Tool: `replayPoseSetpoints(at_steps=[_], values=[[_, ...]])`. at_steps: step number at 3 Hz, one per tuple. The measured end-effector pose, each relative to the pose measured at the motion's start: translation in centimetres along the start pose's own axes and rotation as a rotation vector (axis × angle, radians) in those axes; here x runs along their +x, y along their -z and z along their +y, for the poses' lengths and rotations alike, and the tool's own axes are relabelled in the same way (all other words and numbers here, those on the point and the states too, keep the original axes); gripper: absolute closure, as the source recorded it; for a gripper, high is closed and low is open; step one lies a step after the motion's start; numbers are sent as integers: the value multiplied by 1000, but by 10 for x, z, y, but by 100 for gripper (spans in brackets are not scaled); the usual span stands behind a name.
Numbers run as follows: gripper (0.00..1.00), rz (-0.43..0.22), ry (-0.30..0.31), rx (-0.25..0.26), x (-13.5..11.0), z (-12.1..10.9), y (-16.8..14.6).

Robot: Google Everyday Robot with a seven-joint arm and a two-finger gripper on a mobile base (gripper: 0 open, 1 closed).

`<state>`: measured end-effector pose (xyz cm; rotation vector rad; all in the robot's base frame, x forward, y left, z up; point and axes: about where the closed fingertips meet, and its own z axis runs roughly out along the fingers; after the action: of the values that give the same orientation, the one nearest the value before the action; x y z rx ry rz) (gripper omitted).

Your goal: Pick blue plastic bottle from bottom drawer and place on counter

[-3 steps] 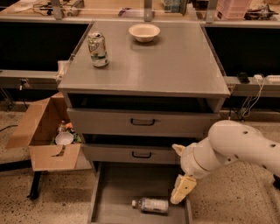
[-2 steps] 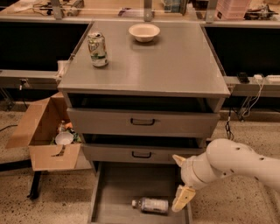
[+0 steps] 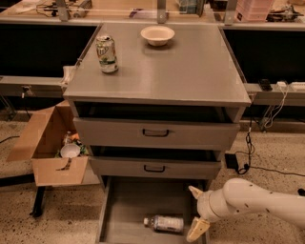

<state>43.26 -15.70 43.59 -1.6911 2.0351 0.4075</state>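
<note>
While the blue plastic bottle [image 3: 164, 223] lies on its side in the pulled-out bottom drawer [image 3: 138, 200], cap to the left, the gripper [image 3: 196, 210] hangs just right of it, fingers spread apart, holding nothing. The counter [image 3: 190, 71] carries a soda can [image 3: 106, 54] and a bowl [image 3: 157, 35].

The counter [image 3: 190, 71] is lit warmly from above, with a soft sheen; darkness is held beneath the bench [image 3: 124, 10]; the gripper [image 3: 196, 211], fingers spread at the right edge of the bottom drawer [image 3: 133, 205], is brightly lit.
</note>
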Motion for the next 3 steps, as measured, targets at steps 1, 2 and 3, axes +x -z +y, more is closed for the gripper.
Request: replayPoseSetpoints(at_steps=[1, 2, 3], values=[[0, -89, -30, -62, 27, -3, -66], [0, -150, -57, -109, 41, -11, -110], [0, -150, -57, -109, 41, -11, -110]])
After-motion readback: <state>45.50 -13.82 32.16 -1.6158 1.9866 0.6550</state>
